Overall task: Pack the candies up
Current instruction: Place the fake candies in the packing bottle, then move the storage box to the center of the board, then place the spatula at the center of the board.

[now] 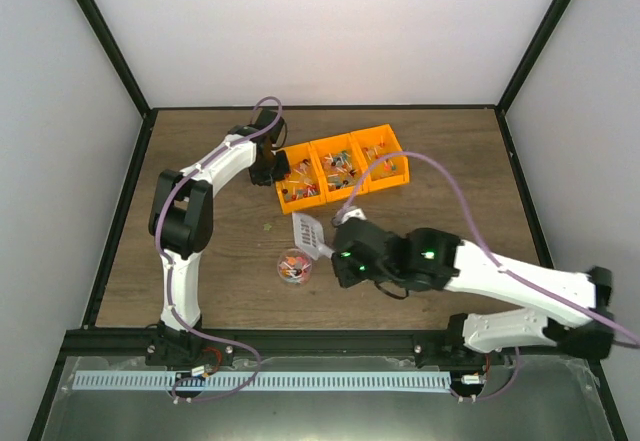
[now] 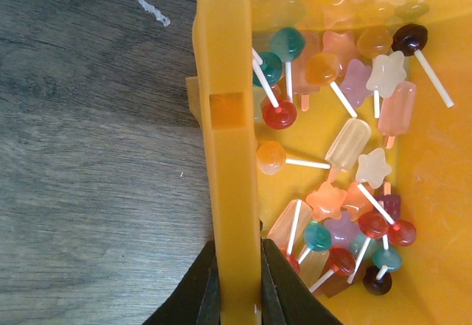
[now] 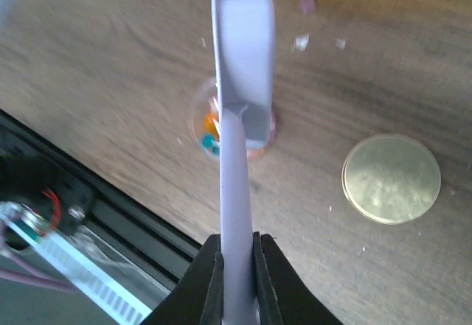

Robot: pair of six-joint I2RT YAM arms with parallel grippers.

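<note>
— Any legible writing?
— Dark marks are showing on the white plastic scoop (image 1: 308, 229), too small to read.
— Surface and room?
— A brown wooden table (image 1: 200, 161) is standing between white walls and black frame posts.
— Grippers?
— The left gripper (image 2: 237, 270) is clamping a wall of the three orange plastic bins (image 2: 225, 111), far centre, which are holding the small mixed-colour candies (image 2: 332, 155). The right gripper (image 3: 237, 255) is clenching the scoop's handle beside a small clear round jar (image 1: 292, 266) that is holding more candies. A round gold lid (image 3: 391, 179) is lying near it.

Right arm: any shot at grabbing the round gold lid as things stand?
Probably not yet. The right gripper is shut on the grey plastic scoop, so no free jaws; the round gold lid itself lies uncovered on the wooden table.
</note>
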